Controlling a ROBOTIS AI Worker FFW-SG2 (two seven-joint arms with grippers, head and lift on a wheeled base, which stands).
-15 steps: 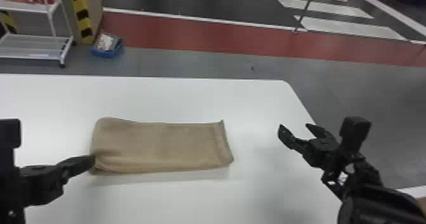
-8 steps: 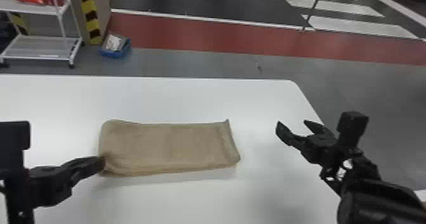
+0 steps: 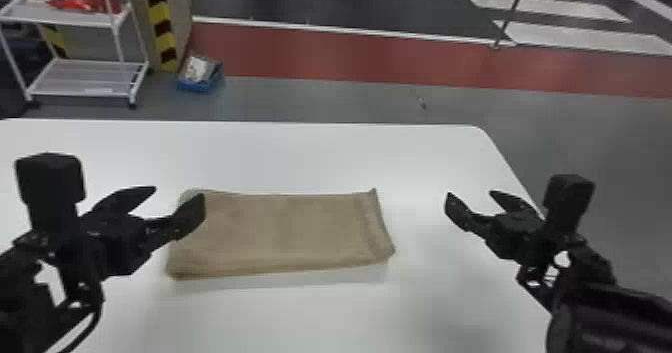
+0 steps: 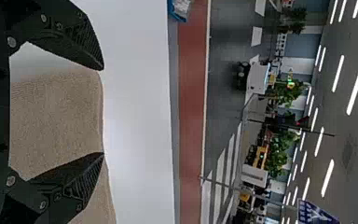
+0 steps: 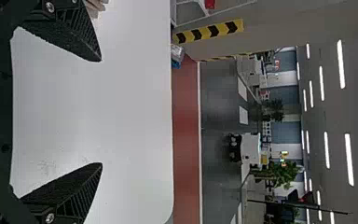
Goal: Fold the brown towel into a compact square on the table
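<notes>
Currently, jaws parted on left gripper (image 3: 179,193) and right gripper (image 3: 470,194); towel (image 3: 285,232) may be skewed if one layer is missed.

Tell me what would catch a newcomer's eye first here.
The brown towel, a folded oblong on the white table, probably stands out first. Two black grippers flank it, both open: the left by its left end, the right beyond its right. Behind the table, a red floor band crosses the room.
</notes>
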